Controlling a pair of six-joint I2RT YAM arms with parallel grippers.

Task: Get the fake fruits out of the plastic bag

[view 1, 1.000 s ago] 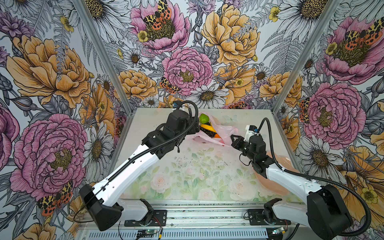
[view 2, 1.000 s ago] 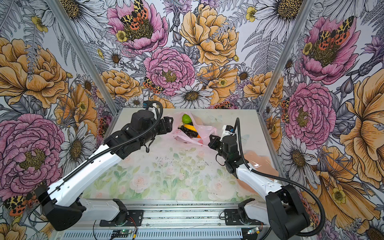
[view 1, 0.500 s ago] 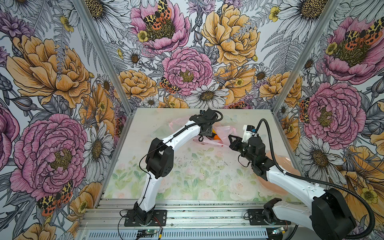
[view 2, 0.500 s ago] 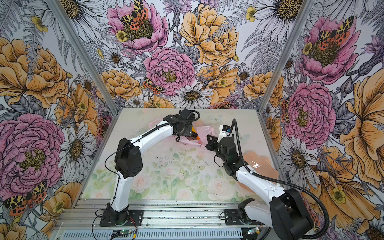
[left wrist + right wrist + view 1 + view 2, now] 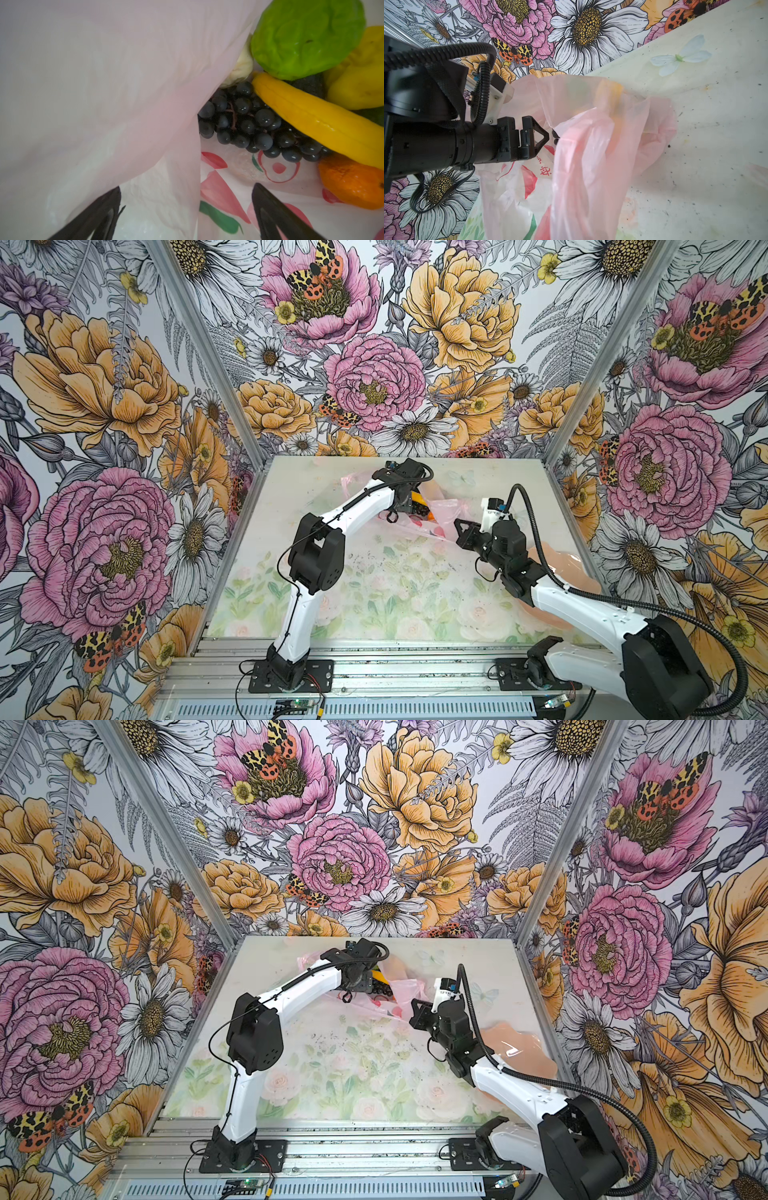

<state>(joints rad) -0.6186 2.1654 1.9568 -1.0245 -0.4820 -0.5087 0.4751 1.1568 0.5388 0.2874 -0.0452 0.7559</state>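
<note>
Because the left hand (image 5: 187, 187) is already inside the mouth of the plastic bag (image 5: 104, 83), the coming grasp turns on what lies straight ahead of it. Its fingers (image 5: 270, 207) are spread wide with nothing between them. One finger is partly veiled by a loose fold of the bag's film.

Directly beyond the gap, resting on the printed lower film, sits the dark grape bunch (image 5: 249, 124), the nearest fruit to the fingertips. The yellow banana (image 5: 311, 120) lies on the bunch's far side. Its long axis runs aslant across the line of reach, from beside the cream pear (image 5: 241, 66) to just above the orange tangerine (image 5: 351, 182). The lime-green round fruit (image 5: 307, 35) and the lemon (image 5: 361, 79) are piled deeper in, behind the banana.

In both top views the bag (image 5: 444, 510) lies close to the far edge of the desk (image 5: 374, 593), about midway along it. The left arm reaches into it from the near left.

Outside the bag on its right, the right hand (image 5: 460, 527) is pressed together, and the pink film looks drawn to it, so I judge it pinches the bag to hold the mouth up. The left hand is clearly the nearer one. A short, straight advance should put the grapes between its fingers, though the hanging fold could get caught too.
</note>
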